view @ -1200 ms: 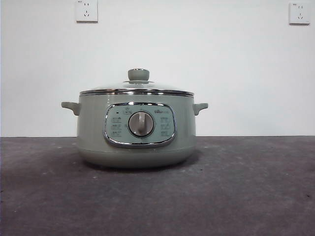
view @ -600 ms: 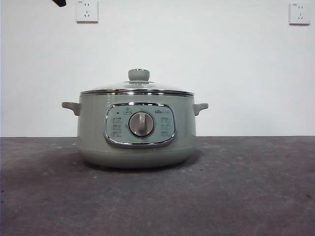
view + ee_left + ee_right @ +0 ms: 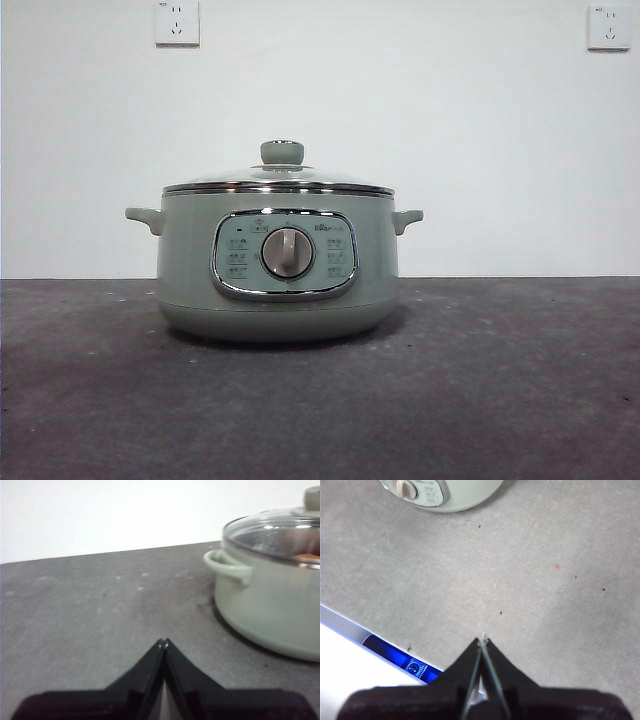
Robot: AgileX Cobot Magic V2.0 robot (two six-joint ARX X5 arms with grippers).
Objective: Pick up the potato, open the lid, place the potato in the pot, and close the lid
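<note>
Since half a second ago, the black tip seen at the upper left corner of the front view has left that view; the pot and lid are unmoved.

The pot (image 3: 278, 265) is seated upright on the dark grey counter (image 3: 500, 390), with its control panel and silver dial (image 3: 288, 252) facing the front camera. The lid (image 3: 279, 181) is seated level on the pot's rim, chrome edge flush all round, knob (image 3: 282, 152) uppermost. An orange-brown patch, taken to be the potato (image 3: 306, 557), is seen through the glass in the left wrist view, inside the pot; its outline is blurred.

The left pincer (image 3: 163, 642) is held low over the counter, well apart from the pot's side handle (image 3: 226, 566), with its jaws pressed together at the tips and nothing between them. Bare counter lies between it and the pot.

The right pincer (image 3: 482, 640) is held above the counter in front of the pot's panel side, near the counter's front edge (image 3: 350, 626), jaws likewise closed tip to tip and empty. Open counter is noted between it and the pot.

Open counter is recorded on both sides of the pot and in front of it. Two wall sockets (image 3: 176, 21) are seen on the white wall behind.
</note>
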